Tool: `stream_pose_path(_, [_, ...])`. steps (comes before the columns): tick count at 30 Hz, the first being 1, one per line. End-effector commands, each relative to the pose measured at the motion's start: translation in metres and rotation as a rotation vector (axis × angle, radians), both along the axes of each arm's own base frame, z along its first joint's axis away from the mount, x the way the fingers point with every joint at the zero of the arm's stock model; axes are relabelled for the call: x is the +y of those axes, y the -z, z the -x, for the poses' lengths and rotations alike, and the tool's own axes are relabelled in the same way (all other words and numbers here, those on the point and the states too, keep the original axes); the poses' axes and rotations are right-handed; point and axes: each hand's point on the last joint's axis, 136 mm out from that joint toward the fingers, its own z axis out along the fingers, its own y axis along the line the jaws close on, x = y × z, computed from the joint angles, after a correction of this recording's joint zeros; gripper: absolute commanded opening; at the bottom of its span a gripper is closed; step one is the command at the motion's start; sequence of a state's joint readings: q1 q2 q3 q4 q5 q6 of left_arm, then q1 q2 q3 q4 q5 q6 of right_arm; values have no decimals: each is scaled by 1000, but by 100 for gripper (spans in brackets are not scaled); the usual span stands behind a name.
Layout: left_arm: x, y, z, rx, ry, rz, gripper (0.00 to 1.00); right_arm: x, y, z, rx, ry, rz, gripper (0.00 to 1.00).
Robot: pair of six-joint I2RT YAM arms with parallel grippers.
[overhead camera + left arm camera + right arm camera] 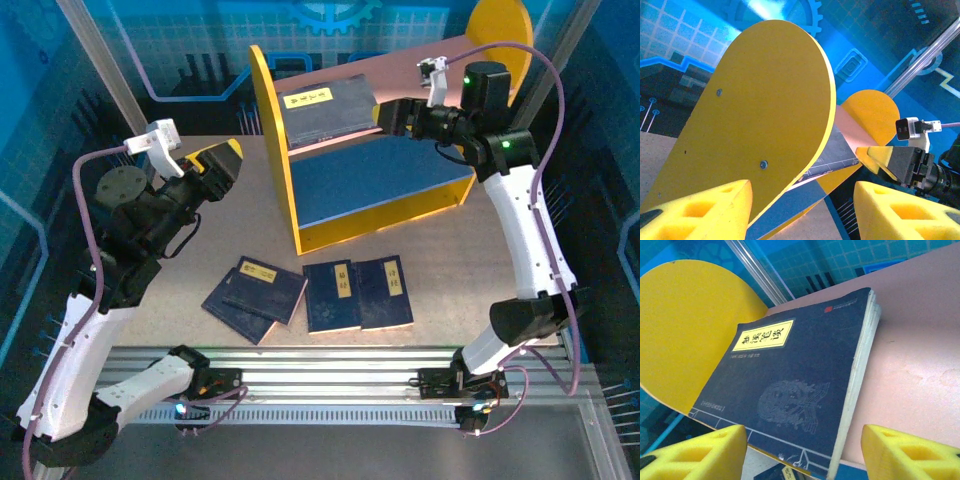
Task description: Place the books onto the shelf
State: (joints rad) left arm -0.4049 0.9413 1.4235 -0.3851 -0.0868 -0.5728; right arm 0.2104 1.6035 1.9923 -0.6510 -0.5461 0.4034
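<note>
The shelf point(272, 150) stands at the back of the table, with yellow side panels, a pink upper board point(330, 68) and a blue lower board point(380, 175). One navy book point(325, 108) lies on the pink board, leaning against the left panel. My right gripper point(385, 115) is at its right end. Up close its jaws are open point(804, 432) around the near end of this book point(790, 380), with a gap on the right side. Several more books point(332, 295) lie flat on the table in front. My left gripper point(215, 165) hangs open and empty point(802, 200) beside the left panel point(760, 110).
The loose books lie in a row from a stacked pair point(255, 290) to the rightmost book point(386, 292), near the metal rail point(350, 360) at the front edge. The left wrist view catches the shelved book's corner point(840, 150) and the right gripper's fingers point(877, 154).
</note>
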Motion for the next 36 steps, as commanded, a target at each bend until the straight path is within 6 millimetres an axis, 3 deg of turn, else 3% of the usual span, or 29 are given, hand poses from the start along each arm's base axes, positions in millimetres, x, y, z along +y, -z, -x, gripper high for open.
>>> stream_pose_path(1, [5,-7,3,-26,-19,-10,57,3,7,-4,4,-3,49,63])
stream_pose_path(19, [3,3,0,13,-14,-66,58,16,12,-17,5,-18,100,59])
stream_pose_path(36, [-6,13,-8,62,19,-100,59,17,15,-22,-1,-18,143,59])
